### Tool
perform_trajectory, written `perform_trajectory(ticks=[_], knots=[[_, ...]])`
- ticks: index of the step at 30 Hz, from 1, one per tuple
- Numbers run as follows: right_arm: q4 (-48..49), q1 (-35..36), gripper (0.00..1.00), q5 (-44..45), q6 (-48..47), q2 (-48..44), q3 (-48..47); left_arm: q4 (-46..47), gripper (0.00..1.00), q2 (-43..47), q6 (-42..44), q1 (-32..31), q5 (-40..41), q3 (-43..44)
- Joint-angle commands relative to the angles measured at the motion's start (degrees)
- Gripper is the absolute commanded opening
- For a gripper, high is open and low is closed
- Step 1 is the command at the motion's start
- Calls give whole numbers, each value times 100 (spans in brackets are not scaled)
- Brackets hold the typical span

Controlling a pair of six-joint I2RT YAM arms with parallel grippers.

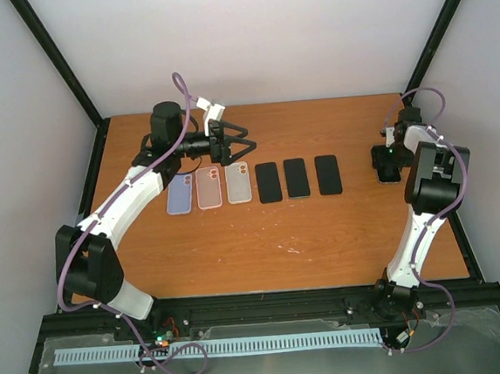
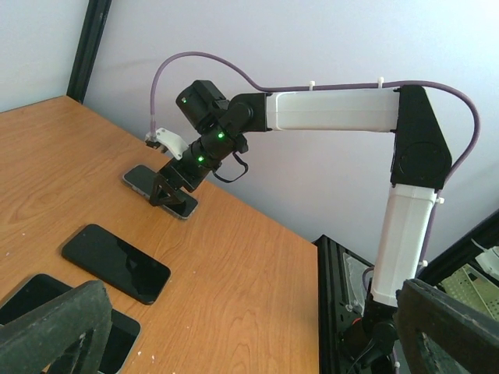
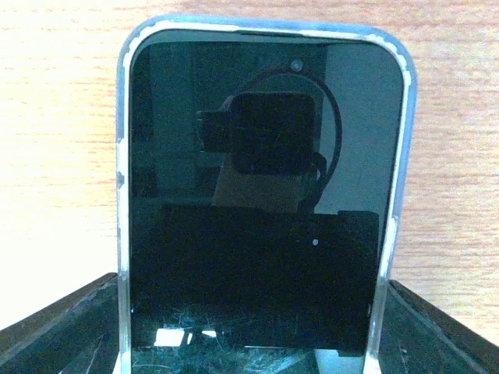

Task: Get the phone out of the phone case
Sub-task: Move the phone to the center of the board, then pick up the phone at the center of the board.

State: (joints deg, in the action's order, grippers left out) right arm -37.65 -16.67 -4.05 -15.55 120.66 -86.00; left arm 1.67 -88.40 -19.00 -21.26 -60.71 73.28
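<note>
phone (image 3: 257, 156) in its blue case (image 3: 408, 86) lies by the tabletop's (image 1: 325, 242) right edge, right claw (image 3: 251, 282) astride it for prying, clamped or not i cannot tell; left claw (image 1: 243, 142) wide.

Overhead view: an orange-brown wooden desk (image 1: 281, 245) fills the centre of the frame, enclosed at left, rear and right by plain white wall panels (image 1: 263, 37) that meet at black corner posts (image 1: 59, 64). Along the bottom edge run a black rail (image 1: 269, 306) and a white slotted strip (image 1: 246, 346) over a grey surface (image 1: 474, 342). Lighting is even and diffuse, casting only soft shadows.
</note>
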Motion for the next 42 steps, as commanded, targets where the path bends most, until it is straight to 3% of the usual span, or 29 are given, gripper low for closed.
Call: perform_trajectory(ticks=[1, 11, 42], knots=[[-113, 1, 80, 366, 28, 191, 104, 64, 100, 145, 2, 60, 93, 5], [-79, 5, 69, 262, -69, -526, 323, 78, 100, 126, -26, 78, 164, -15], [288, 201, 66, -599, -115, -2332, 1191, 175, 100, -83, -303, 100, 514, -168]])
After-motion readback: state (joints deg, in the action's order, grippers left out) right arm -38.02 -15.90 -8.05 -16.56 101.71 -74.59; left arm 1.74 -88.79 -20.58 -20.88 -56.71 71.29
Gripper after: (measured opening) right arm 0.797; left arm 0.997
